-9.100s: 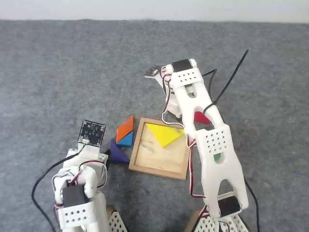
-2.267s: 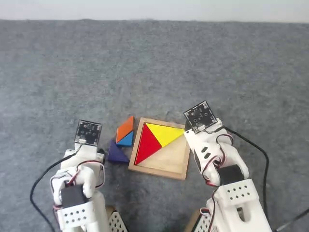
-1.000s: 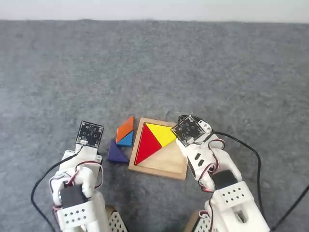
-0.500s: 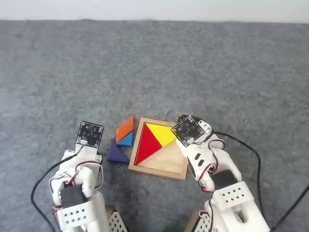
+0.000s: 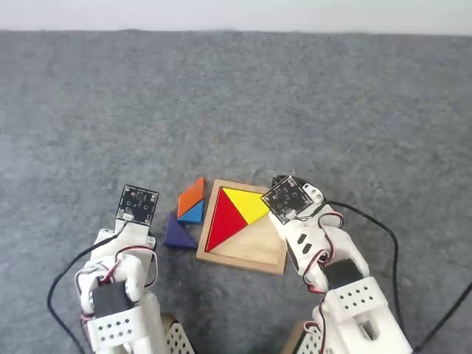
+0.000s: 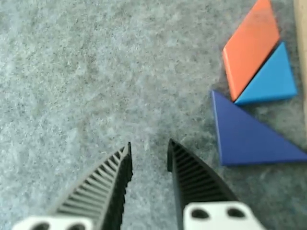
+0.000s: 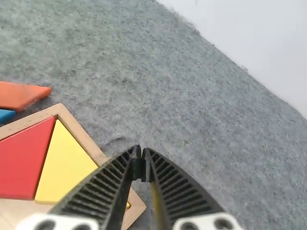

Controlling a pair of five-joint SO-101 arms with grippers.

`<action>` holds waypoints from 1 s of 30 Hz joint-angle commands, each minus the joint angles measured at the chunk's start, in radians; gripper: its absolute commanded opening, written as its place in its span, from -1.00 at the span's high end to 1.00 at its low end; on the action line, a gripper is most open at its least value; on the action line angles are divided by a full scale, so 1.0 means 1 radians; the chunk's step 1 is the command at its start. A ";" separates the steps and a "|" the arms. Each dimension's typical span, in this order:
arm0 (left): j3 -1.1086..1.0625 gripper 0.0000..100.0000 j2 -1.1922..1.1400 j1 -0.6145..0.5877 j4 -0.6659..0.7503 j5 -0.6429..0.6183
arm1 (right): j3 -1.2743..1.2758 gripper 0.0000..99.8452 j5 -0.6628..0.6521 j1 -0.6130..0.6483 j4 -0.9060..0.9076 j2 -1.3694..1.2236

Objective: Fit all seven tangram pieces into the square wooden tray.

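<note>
right wrist view: closed right jaws over tray (image 7: pixel 79 128) corner, left jaws nearly shut.

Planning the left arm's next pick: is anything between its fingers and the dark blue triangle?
Nothing visible. Only bare grey carpet lies between the left gripper and the dark blue triangle. The orange piece and the light blue triangle lie beyond it.
</note>
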State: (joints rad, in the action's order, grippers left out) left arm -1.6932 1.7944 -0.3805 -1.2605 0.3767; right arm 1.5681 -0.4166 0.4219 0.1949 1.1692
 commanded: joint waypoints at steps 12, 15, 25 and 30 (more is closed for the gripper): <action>0.008 0.77 -0.003 -0.006 -0.006 0.011 | -0.014 0.98 -0.015 -0.001 -0.022 0.025; 0.008 0.77 -0.003 -0.006 -0.006 0.011 | -0.015 0.98 -0.015 -0.002 -0.021 0.024; 0.008 0.77 -0.003 -0.006 -0.006 0.011 | -0.336 0.98 -0.009 -0.007 0.318 -0.183; 0.008 0.77 -0.003 -0.006 -0.006 0.011 | -0.535 0.98 -0.011 -0.071 0.446 -0.443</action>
State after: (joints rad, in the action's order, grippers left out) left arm -1.6932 1.7944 -0.3805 -1.2605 0.3767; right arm 1.2014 -0.4227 0.4066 0.5539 0.8623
